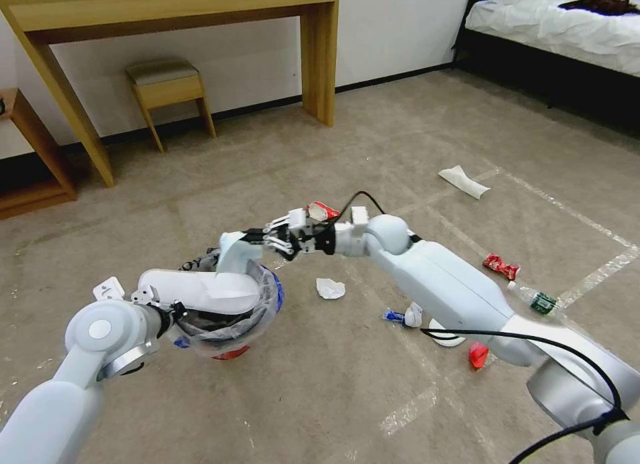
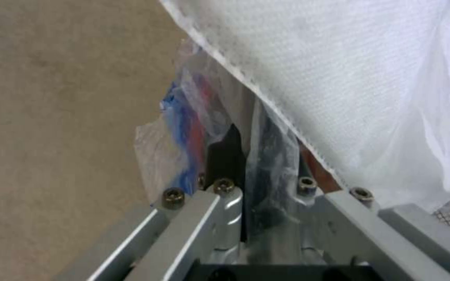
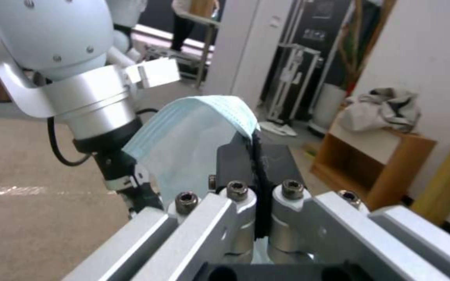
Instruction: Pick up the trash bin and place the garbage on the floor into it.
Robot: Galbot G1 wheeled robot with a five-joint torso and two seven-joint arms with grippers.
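Across the beige carpet (image 1: 373,397), crossed by shiny tape lines, litter lies scattered: a crumpled white paper (image 1: 330,289) just beyond the bin, a white slipper (image 1: 463,181) farther off toward the bed (image 1: 553,24), two red wrappers (image 1: 501,266), a small clear bottle with a green label (image 1: 537,300) whose print is too small to read, and a blue-and-white scrap (image 1: 402,315) beside the right forearm. A wooden desk (image 1: 173,11) and a small stool (image 1: 168,91) stand against the wall behind.

The left gripper (image 2: 246,171) is pinched tight on the rim and clear liner of the trash bin (image 1: 230,321), holding the red bucket up off the carpet — a white slipper (image 2: 350,89) sticks out of it, draped close over the left wrist view.

The right gripper (image 3: 256,156) has its fingers closed on a pale blue face mask (image 3: 193,136), which folds over the fingertips. In the head view this gripper (image 1: 283,241) hangs over the far edge of the bin's mouth, with the left forearm crossing the bin beneath it.
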